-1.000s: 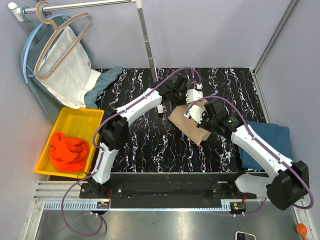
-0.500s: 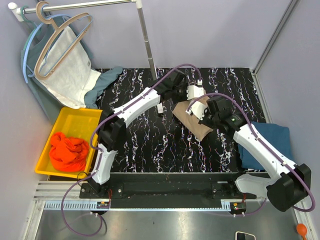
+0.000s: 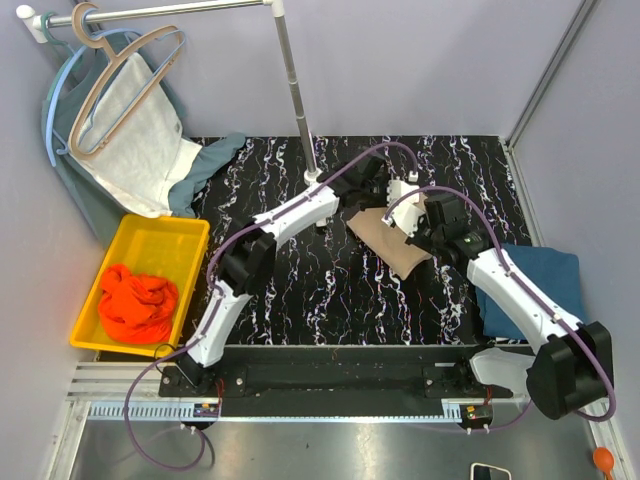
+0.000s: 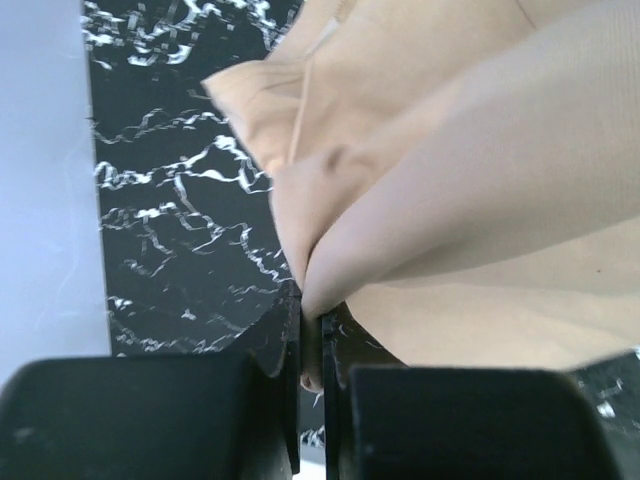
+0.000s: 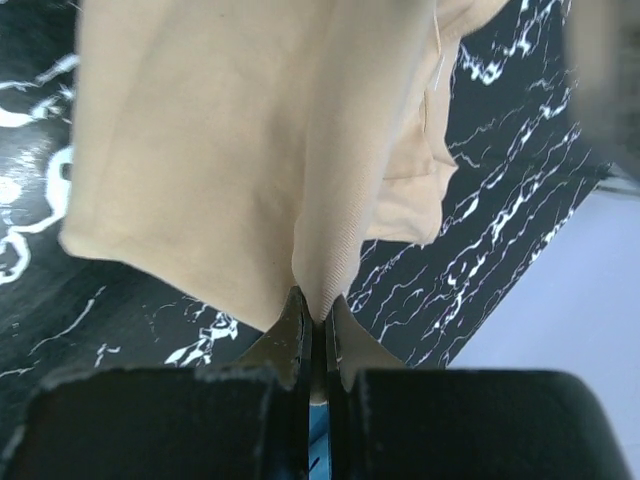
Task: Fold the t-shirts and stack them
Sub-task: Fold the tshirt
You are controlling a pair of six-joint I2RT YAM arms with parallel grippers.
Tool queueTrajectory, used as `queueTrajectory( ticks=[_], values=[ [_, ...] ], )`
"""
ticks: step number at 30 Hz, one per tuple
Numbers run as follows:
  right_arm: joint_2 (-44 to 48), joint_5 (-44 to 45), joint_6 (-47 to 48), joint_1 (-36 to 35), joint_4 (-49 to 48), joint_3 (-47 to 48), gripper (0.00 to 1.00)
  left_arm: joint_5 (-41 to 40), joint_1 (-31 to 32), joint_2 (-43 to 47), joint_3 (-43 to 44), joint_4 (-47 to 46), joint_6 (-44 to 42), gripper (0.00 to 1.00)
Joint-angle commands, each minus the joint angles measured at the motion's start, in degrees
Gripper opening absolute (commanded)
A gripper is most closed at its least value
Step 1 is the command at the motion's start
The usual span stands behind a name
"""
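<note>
1. The left gripper (image 4: 311,335) is clamped on a fold of the beige t-shirt (image 4: 480,180). Its 2 dark jaws are pressed nearly together, with only a thin ridge of cloth between them.
2. The right gripper (image 5: 318,325) is also closed tight on the same shirt. It pinches a narrow crease, and the cloth spreads away from the jaws in a broad sheet.
3. From overhead, both arms reach to the far middle of the black marbled table (image 3: 320,290). The 2 grippers meet close together at the shirt's far edge.
4. The beige t-shirt is bunched into a small angular shape right of the table's centre, and its near part lies on the tabletop.
5. The orange-red t-shirt (image 3: 135,300) sits crumpled in a yellow tray (image 3: 150,235) at the table's left side.
6. The dark teal-blue t-shirt (image 3: 535,275) lies at the table's right edge, well apart from the beige one.
7. Hidden or unclear:
   - Overhead, the wrists cover the jaws, so the grip shows only in the wrist views.
   - The right arm crosses the teal-blue t-shirt and hides part of it.
   - The beige cloth fills both wrist views and is cut off at the frame edges, so its overall outline cannot be made out there.
   - A blurred grey shape in the upper right corner of the right wrist view cannot be identified.
</note>
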State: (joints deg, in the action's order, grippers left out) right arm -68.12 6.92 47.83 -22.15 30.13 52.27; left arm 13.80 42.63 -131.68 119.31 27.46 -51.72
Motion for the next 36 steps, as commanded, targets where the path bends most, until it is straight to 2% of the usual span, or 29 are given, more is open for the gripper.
queueTrajectory(
  ticks=[1, 8, 15, 22, 25, 26, 27, 29, 30, 31, 35, 36],
  values=[
    [-1.4, 1.26, 2.35, 4.21, -4.28, -1.99, 0.0, -6.5, -0.8, -3.14, 3.04, -6.54, -2.59, 0.0],
    [-5.09, 0.12, 3.32, 9.66, -10.61, -3.14, 0.0, -9.93, -0.36, -6.57, 4.97, -12.08, -2.68, 0.0],
    [-9.48, 0.03, 5.08, 12.3, -15.71, -2.88, 0.0, -13.71, 0.78, -7.63, -0.38, -26.14, -5.48, 0.0],
    [-14.93, 0.46, 7.27, 14.5, -19.31, -2.35, 0.0, -15.19, 1.05, -12.89, 2.5, -31.68, -10.32, 0.09],
    [-16.6, 0.2, 7.45, 15.73, -20.63, -1.82, 0.0, -15.73, 0.96, -15.8, 4.79, -34.05, -12.25, 0.35],
    [-17.13, -0.06, 7.54, 16.17, -20.81, -1.3, 0.0, -16.0, 1.05, -16.5, 5.06, -35.97, -13.39, 0.54],
    [-17.57, -0.06, 7.54, 16.44, -20.9, -1.12, 0.0, -16.26, 1.05, -17.72, 5.84, -36.51, -13.66, 0.66],
    [-19.24, 0.11, 7.45, 16.88, -22.39, -1.03, 0.0, -16.96, 1.05, -18.96, 6.9, -37.74, -13.75, 0.82],
    [-19.68, 0.2, 7.45, 16.88, -22.92, -0.94, 0.0, -17.4, 1.05, -20.01, 7.34, -38.62, -13.75, 0.95],
    [-20.64, 0.46, 7.36, 16.88, -23.62, -0.77, 0.0, -18.1, 1.05, -20.37, 7.43, -39.15, -13.84, 0.99],
    [-22.23, 1.69, 7.01, 16.97, -26.08, -0.68, 0.06, -19.95, 1.05, -21.43, 7.96, -42.74, -13.49, 0.99],
    [-22.67, 1.87, 7.01, 17.05, -26.52, -0.51, 0.13, -20.39, 1.05, -21.43, 7.87, -43.45, -13.06, 0.99]
  ],
)
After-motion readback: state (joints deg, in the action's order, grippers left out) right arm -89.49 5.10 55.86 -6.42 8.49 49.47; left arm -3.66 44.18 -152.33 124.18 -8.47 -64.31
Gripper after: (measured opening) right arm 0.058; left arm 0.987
